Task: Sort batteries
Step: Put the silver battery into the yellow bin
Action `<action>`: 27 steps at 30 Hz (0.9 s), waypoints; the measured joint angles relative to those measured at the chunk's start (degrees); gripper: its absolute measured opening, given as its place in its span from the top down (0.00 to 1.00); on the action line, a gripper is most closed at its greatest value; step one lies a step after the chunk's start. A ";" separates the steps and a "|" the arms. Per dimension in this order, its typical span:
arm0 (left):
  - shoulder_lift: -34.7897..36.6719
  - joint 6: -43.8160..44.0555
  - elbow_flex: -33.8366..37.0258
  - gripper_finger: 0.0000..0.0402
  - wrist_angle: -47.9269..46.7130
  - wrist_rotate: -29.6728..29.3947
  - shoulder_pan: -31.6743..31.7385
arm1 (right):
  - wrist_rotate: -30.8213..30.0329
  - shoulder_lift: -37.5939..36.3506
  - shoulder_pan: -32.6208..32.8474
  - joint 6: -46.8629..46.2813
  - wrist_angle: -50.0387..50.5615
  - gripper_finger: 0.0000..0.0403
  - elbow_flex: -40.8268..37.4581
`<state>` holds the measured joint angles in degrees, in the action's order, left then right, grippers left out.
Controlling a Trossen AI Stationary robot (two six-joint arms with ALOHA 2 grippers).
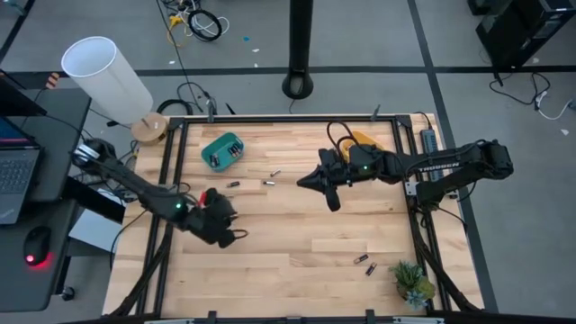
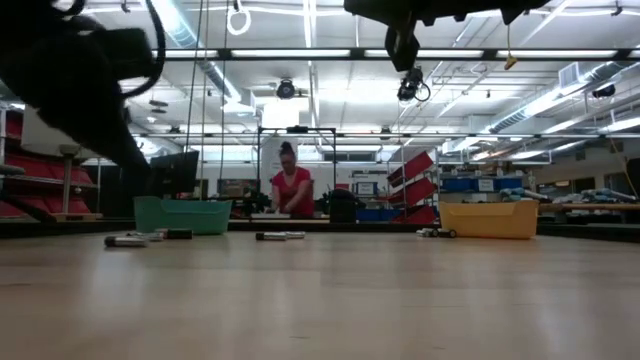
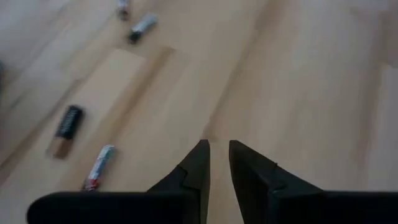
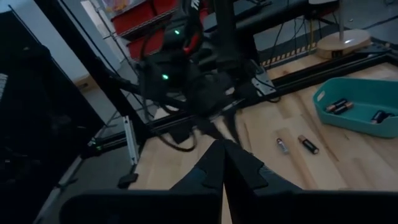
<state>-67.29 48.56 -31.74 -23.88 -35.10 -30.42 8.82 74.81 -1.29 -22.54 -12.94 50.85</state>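
From above, batteries (image 1: pixel 272 177) lie scattered mid-table, more inside the teal bin (image 1: pixel 223 150) upper left. Left gripper (image 3: pixel 219 155) hovers slightly spread, empty; right gripper (image 4: pixel 221 157) pressed together, mid-frame.

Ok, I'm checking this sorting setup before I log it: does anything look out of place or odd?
Only the expected mess: loose batteries lie scattered on the table, two more near the small plant. The teal bin sits askew and holds a few. Nothing looks spilled or damaged.
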 joint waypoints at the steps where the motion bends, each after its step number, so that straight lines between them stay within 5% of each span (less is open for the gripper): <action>1: 0.41 1.49 1.17 0.82 0.50 -2.08 -0.64 | -0.02 0.00 0.21 -0.33 -0.17 0.96 0.00; 9: 0.14 0.43 6.45 0.77 7.12 -10.51 -1.19 | -2.54 0.00 2.11 -0.51 -0.07 0.98 0.00; 20: 0.11 -3.52 16.51 0.59 22.79 -9.60 -1.19 | -6.27 0.00 3.79 -6.69 -0.32 0.98 0.00; 27: 0.11 -12.26 20.18 0.57 31.93 -6.13 -0.92 | -10.92 0.00 6.10 -7.86 -0.32 0.97 0.00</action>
<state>-67.18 36.30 -11.55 8.05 -41.24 -31.34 -2.10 74.81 4.80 -30.40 -13.26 50.85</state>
